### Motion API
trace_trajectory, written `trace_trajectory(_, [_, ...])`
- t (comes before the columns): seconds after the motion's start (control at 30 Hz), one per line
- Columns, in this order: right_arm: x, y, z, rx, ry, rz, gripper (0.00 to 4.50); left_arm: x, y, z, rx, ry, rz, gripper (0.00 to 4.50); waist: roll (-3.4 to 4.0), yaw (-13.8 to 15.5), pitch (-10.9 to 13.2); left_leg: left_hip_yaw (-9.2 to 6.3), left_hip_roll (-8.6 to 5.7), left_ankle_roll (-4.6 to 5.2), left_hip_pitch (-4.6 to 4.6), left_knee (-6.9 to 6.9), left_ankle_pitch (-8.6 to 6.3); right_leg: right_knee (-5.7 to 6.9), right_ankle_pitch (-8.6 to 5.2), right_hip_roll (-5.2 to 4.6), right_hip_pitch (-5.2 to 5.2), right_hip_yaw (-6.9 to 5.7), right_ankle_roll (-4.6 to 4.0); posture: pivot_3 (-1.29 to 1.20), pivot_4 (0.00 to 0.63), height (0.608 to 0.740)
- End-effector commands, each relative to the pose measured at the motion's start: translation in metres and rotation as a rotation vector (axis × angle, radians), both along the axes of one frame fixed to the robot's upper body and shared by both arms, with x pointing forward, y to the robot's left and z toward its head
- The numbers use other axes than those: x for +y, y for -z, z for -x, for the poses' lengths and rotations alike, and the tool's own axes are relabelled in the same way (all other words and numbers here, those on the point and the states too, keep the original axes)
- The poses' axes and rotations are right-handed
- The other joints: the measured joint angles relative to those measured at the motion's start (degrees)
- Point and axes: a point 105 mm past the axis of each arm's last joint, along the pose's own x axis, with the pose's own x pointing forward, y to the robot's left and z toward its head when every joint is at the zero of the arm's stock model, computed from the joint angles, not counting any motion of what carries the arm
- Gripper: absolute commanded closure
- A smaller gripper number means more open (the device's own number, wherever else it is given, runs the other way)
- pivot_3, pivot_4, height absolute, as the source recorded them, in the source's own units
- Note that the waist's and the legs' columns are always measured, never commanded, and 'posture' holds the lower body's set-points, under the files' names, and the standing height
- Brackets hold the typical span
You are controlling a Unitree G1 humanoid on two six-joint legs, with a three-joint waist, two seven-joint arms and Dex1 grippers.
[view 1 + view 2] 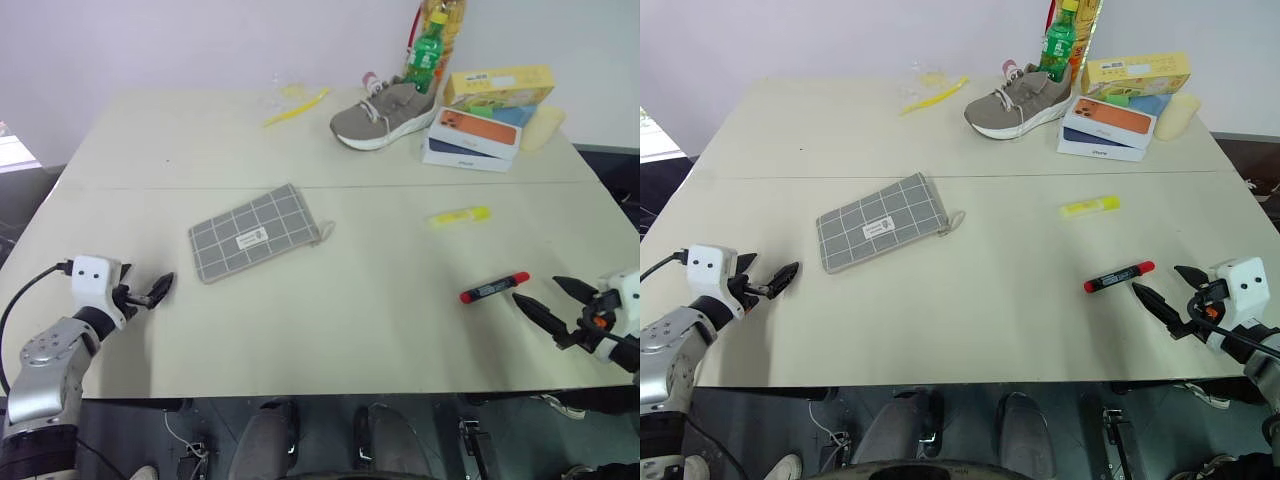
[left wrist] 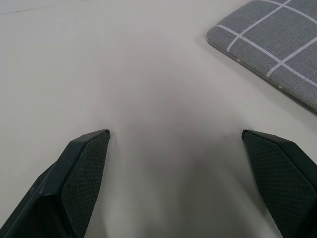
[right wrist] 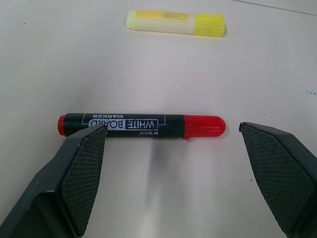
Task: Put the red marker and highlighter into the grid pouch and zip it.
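Though near right gripper (image 1: 556,297), red marker (image 1: 494,288) untouched

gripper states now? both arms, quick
Left gripper: open, empty, near the grid pouch.
Right gripper: open, empty, just short of the red marker.

Grid pouch (image 2: 270,47) cut off, wrist view

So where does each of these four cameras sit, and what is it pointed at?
Left eye, right eye: on the head, looking forward and down over the table; both arms show at its near corners.
Left wrist: on the left arm, looking along the open left gripper at the grid pouch.
Right wrist: on the right arm, looking along the open right gripper at the red marker and the highlighter.
Shared: both eyes show pouch, marker and highlighter too.
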Motion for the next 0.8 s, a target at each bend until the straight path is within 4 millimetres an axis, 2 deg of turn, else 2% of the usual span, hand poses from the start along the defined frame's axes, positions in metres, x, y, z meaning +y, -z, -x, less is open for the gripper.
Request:
trace_trajectory(0.03, [0.002,-0.008,-0.001,-0.03,-0.006,0.008,0.07,-0.002,-0.014,-0.003,-0.042,0.018,-0.029,0.0,0.0,0.0,0.0,0.0,0.0,0.0,0.0,0.0,0.0,0.0,0.0,0.0,0.0,0.0,0.0,0.0,0.15,0.74])
trace_trajectory(0.2, [0.006,-0.011,-0.004,-0.049,-0.009,0.01,0.07,-0.004,-0.017,-0.007,-0.064,0.017,-0.004,0.0,0.0,0.0,0.0,0.01,0.0,0.0,0.0,0.0,0.0,0.0,0.0,0.02,0.01,0.0,0.0,0.0,0.15,0.74])
trace_trajectory(0.33, [0.021,-0.02,-0.012,-0.085,-0.06,-0.022,0.07,-0.003,-0.016,-0.008,-0.068,0.004,-0.017,0.0,0.0,-0.2,0.0,0.01,0.0,0.0,0.0,0.0,0.0,0.01,0.01,0.04,0.0,0.0,0.0,0.0,0.15,0.74])
trace_trajectory(0.4, [0.037,-0.023,-0.018,-0.098,-0.112,-0.048,0.07,-0.003,-0.017,-0.009,-0.081,0.0,-0.022,0.0,0.0,-0.2,0.0,0.01,0.01,0.0,0.0,0.0,0.0,0.01,0.01,0.06,0.0,0.0,0.0,0.0,0.15,0.74])
trace_trajectory(0.57, [0.099,-0.037,-0.044,-0.17,-0.279,-0.094,0.07,-0.011,-0.018,-0.01,-0.124,0.001,-0.015,0.0,0.01,-0.2,0.0,0.01,0.03,0.0,0.01,0.01,0.01,0.02,0.03,0.09,-0.01,0.0,-0.03,0.0,0.15,0.74])
trace_trajectory(0.67, [0.156,-0.051,-0.061,-0.247,-0.4,-0.175,0.8,-0.02,-0.014,-0.013,-0.121,0.037,-0.03,0.0,0.0,-0.3,0.0,0.01,0.03,0.0,0.0,0.03,0.01,0.02,0.04,0.11,-0.03,0.0,-0.03,0.0,0.15,0.74])
trace_trajectory(0.7, [0.173,-0.052,-0.066,-0.246,-0.433,-0.188,1.34,-0.023,-0.014,-0.015,-0.122,0.046,-0.035,0.0,0.01,-0.2,0.0,0.01,0.03,-0.01,0.0,0.03,0.01,0.05,0.05,0.13,-0.04,0.01,-0.04,0.0,0.15,0.74])
trace_trajectory(0.8, [0.203,-0.042,-0.078,-0.21,-0.468,-0.158,2.89,-0.027,-0.015,-0.019,-0.13,0.068,-0.052,0.0,-0.01,0.1,0.0,0.0,0.02,-0.03,0.0,0.03,0.02,0.1,0.05,0.16,-0.05,0.01,-0.04,0.0,0.15,0.74])
